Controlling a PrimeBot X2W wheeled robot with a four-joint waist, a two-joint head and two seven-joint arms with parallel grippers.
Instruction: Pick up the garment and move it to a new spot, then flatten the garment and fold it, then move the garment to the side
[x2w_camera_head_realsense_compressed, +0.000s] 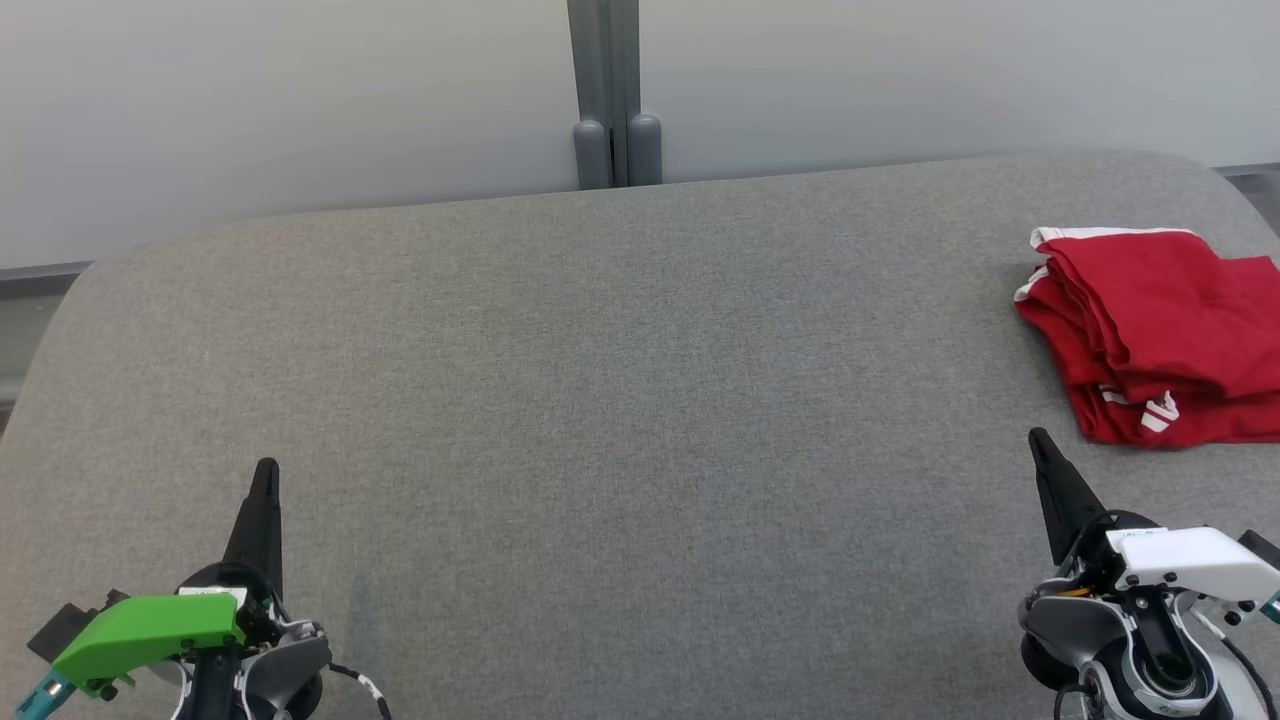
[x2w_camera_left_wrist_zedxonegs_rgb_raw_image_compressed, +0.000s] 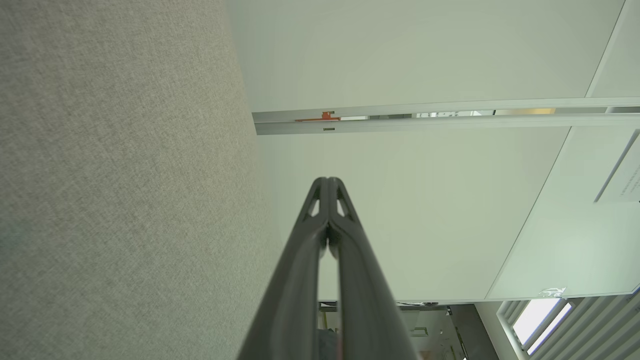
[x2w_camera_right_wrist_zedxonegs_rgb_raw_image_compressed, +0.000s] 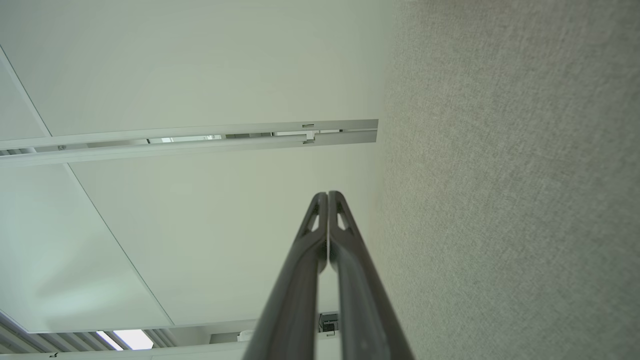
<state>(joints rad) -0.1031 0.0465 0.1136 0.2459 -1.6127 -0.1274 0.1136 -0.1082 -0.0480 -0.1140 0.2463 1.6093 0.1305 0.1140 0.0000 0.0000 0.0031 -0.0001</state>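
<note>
The left gripper (x2w_camera_head_realsense_compressed: 266, 472) and right gripper (x2w_camera_head_realsense_compressed: 1038, 440) sit over the near edge of the grey worktop (x2w_camera_head_realsense_compressed: 600, 350), fingers pressed together and holding nothing. The right one is near the garment (x2w_camera_head_realsense_compressed: 1160, 330), which lies at the worktop's far right, partly cut off by the head view's edge. Soft, light cloth in loose layers, it would likely sag and unfold if lifted by one corner, so pinching through all layers at the near folded edge looks the safer hold. It is bright red with white trim and white markings, folded into a rumpled bundle.
</note>
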